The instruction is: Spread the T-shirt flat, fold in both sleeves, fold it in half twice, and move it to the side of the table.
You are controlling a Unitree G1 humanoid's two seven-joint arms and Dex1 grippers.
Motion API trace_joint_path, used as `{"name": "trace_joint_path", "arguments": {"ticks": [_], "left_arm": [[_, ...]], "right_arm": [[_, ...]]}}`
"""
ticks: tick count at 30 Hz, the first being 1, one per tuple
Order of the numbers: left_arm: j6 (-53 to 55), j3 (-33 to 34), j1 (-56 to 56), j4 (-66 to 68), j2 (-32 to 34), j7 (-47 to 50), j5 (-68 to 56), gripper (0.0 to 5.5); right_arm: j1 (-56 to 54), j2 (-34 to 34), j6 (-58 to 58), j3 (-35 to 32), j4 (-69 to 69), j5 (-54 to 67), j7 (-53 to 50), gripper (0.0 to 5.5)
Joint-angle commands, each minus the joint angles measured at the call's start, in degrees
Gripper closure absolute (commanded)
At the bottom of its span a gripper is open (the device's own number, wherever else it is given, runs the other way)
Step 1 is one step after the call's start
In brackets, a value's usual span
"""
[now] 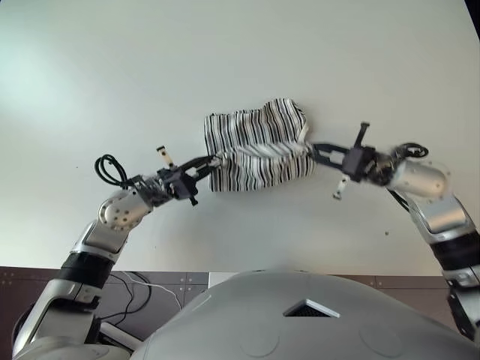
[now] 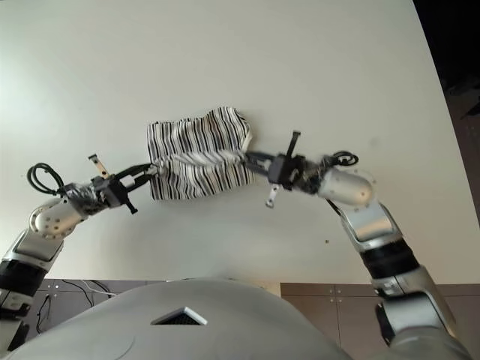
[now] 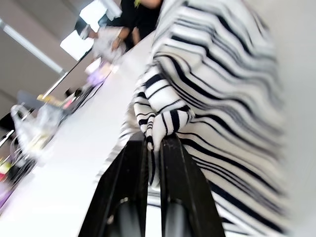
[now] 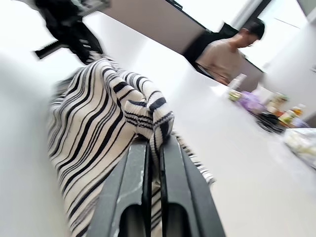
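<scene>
Both left gripper (image 1: 214, 161) and right gripper (image 1: 310, 148) clamp opposite T-shirt (image 1: 259, 150) edges mid-table (image 1: 225, 45)

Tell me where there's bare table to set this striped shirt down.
The table is bare beyond the T-shirt to its far edge, and out to both sides past the arms. It is crowded in the middle, where the left gripper and right gripper pinch the shirt's ends.

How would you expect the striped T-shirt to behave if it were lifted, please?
The T-shirt is probably floppy: it bunches where the left tool and right tool pinch it. It would likely sag between them. It looks like thin cloth, so probably light and not fragile.
</scene>
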Motion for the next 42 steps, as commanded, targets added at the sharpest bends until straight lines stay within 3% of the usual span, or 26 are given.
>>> {"name": "trace_joint_path", "arguments": {"ticks": [1, 6, 13, 19, 24, 28, 31, 34, 39, 42], "left_arm": [[6.66, 2.72, -7.6, 2.05, -3.3, 2.38, 3.81, 5.38], [10.3, 2.06, -16.97, 12.11, -6.39, 6.71, 12.9, 5.38], [5.29, -2.1, -24.79, 25.7, -9.1, 11.07, 22.87, 5.38], [3.27, -1.91, -27.72, 34.07, -12.14, 11.08, 21.62, 4.18], [6.64, 3.64, -32.58, 40.93, -16.22, 17.07, 17.3, 3.47], [8.82, 8.1, -34.31, 46.06, -19.42, 16.31, 11.57, 2.99], [10.91, 10.64, -34.89, 49.5, -20.99, 17.78, 9.17, 2.99], [12.78, 12.68, -35.58, 53.23, -22.41, 23.98, 8.7, 2.99], [7.06, 20.81, -35.47, 54.55, -31.25, 35.11, 1.28, 2.99], [1.85, 20.13, -33.44, 53.45, -34.04, 42.97, 4.29, 2.99]], "right_arm": [[-8.52, 5.88, 4.78, -1.55, 8.87, -6.77, -6.37, 5.4], [-17.65, 12.09, 6.32, -1.51, 24.09, -14.56, -13.04, 5.4], [-22.11, 15.49, -0.61, -0.69, 38.68, -21.19, -16.24, 5.4], [-24.46, 17.22, -4.81, -0.33, 44.79, -24.53, -18.37, 4.17], [-28.23, 20.1, -4.47, -2.64, 51.57, -24.06, -21.72, 3.32], [-29.46, 22.56, -4.61, -5.29, 54.52, -22.7, -23.64, 2.65], [-27.74, 24.65, -6.53, -6.54, 45.91, -18.97, -20.66, 2.65], [-25.37, 27.91, -4.11, -3.41, 40.47, -16.46, -12.5, 2.65], [-25.72, 30.28, 4.84, -4.03, 52.68, -14.2, -4.29, 2.65], [-24.82, 31.02, 9.42, -6.9, 57.9, -12.24, -3.88, 2.65]]}}
